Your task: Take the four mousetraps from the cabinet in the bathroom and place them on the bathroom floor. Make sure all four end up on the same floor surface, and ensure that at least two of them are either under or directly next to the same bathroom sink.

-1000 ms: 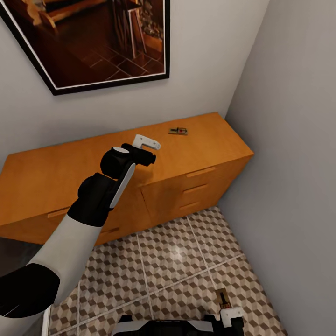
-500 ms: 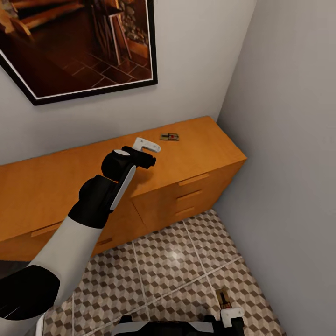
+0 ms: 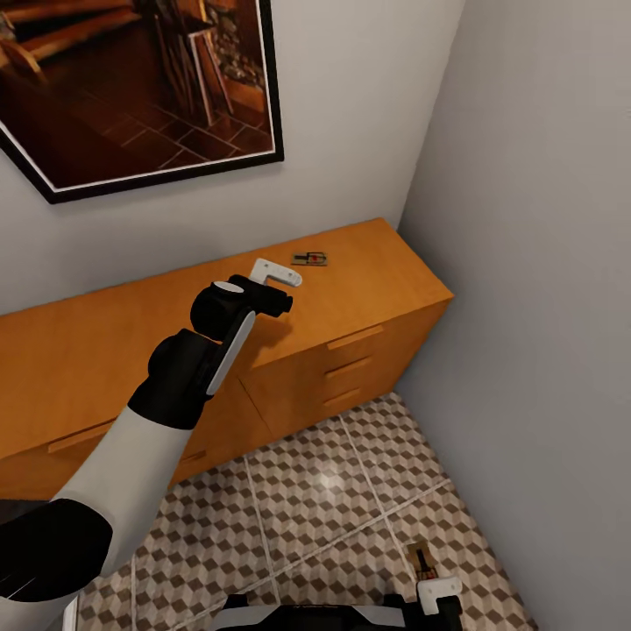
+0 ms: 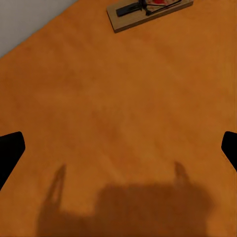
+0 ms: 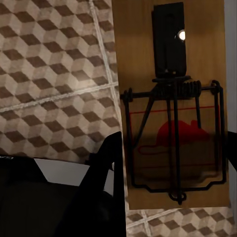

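One mousetrap [image 3: 309, 258] lies flat on the top of the orange-brown cabinet [image 3: 377, 289], near the back wall. My left gripper [image 3: 279, 277] hovers open over the cabinet top, a short way short of that trap. In the left wrist view the mousetrap [image 4: 148, 9] lies ahead on the cabinet [image 4: 118, 98], and the gripper [image 4: 118, 147] has its fingertips [image 4: 10, 150] spread wide. Low beside my base, my right gripper [image 3: 436, 594] is shut on a second mousetrap [image 3: 421, 559] above the cube-patterned floor [image 3: 307, 491]. This held mousetrap [image 5: 173, 108] looms large between the right gripper's [image 5: 173, 163] fingers [image 5: 111, 168].
The cabinet stands in a corner, with a grey wall [image 3: 543, 307] close on the right and a white wall behind it bearing a large framed picture [image 3: 131, 88]. Drawer handles [image 3: 355, 337] face the tiled floor. My base [image 3: 298, 613] shows at the bottom edge.
The whole view has shifted, so the camera moved; cabinet and picture now sit further left. The trap on the cabinet now shows closer to my left gripper. The right gripper keeps its trap.
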Tool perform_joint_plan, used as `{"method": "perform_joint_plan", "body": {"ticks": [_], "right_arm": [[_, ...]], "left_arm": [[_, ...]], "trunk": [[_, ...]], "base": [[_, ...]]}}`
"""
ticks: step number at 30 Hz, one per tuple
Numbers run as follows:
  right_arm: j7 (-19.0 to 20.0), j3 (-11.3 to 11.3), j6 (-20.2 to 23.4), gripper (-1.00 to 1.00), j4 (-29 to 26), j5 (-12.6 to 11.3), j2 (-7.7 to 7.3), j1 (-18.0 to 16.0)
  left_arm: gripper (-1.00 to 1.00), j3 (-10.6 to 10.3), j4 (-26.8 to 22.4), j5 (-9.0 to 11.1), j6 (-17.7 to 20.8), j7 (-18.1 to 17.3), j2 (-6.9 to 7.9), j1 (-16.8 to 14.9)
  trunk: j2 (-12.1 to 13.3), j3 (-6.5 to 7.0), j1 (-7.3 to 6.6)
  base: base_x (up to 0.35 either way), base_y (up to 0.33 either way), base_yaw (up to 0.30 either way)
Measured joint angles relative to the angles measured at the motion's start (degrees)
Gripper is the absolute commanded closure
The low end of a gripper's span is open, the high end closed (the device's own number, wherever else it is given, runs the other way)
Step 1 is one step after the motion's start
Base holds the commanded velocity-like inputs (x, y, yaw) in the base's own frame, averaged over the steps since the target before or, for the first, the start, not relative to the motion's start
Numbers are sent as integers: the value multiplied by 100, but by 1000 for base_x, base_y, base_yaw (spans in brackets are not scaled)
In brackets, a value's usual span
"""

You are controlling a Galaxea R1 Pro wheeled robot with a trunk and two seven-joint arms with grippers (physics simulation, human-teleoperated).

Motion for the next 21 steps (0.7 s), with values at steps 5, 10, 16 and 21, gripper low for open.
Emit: {"method": "perform_joint_plan", "body": {"ticks": [5,10,16,21], "right_arm": [[-5,1,3,100,0,1,-1,0],[-2,1,2,100,0,0,2,0],[0,1,-1,100,-1,0,3,1],[0,1,-1,100,-2,0,3,1]], "left_arm": [[-100,0,0,0,0,0,0,0],[-100,0,6,0,0,0,0,18],[-100,-1,14,-2,-1,0,6,40],[-100,-1,63,-2,-1,0,7,43]], "trunk": [[0,0,0],[0,0,0],[0,14,0],[0,42,0]], "base": [[0,0,-1],[0,0,-5],[0,0,-113],[0,0,-193]]}}
